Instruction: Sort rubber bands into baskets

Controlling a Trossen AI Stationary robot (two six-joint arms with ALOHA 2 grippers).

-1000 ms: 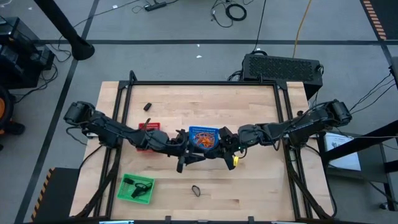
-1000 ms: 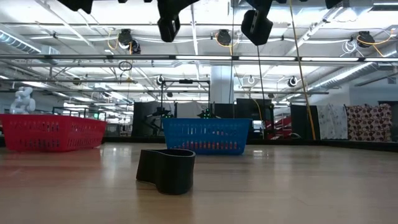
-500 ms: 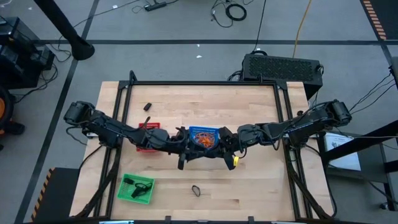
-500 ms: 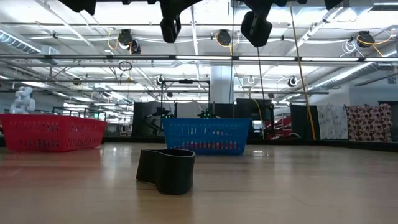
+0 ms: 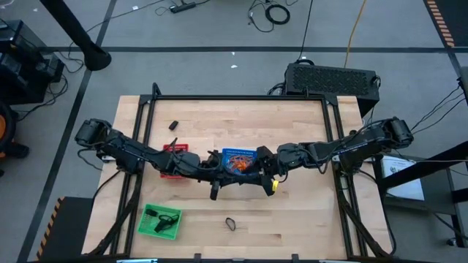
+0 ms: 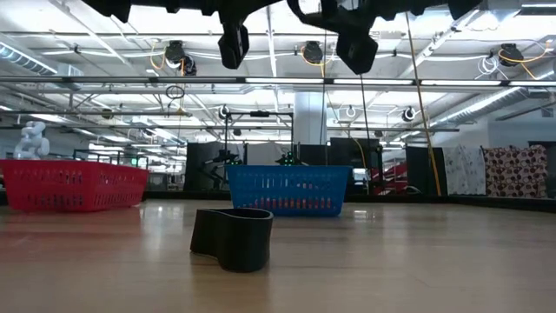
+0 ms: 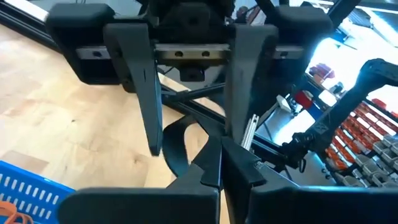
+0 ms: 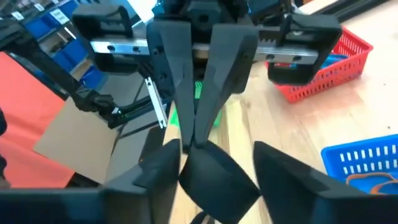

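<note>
Both arms meet above the table's middle, just near of the blue basket (image 5: 238,155), which holds orange rubber bands. My left gripper (image 8: 194,142) is shut on a wide black rubber band (image 8: 217,177). My right gripper (image 7: 196,140) faces it, open, one finger on each side of the band; I cannot tell whether they touch it. The red basket (image 5: 176,149) lies partly under my left arm. The green basket (image 5: 159,221), at the near left, holds black bands. Another black band (image 6: 233,236) rests on its edge near the front. My left gripper pinches the black band's edge (image 8: 202,154) between its two fingertips (image 8: 186,134). The fingers come about level from the table's left. The band is lifted clear of the table and curls out beyond the tips (image 7: 177,146).
A small black piece (image 5: 173,125) lies on the wood at the far left. A black frame (image 5: 241,98) runs round the table. Bare wood lies to the near right (image 5: 307,219).
Both arms have stayed in place above the table's middle. My left gripper has shut on the black band and my right gripper has opened around it. The band has stayed in the air between them.
</note>
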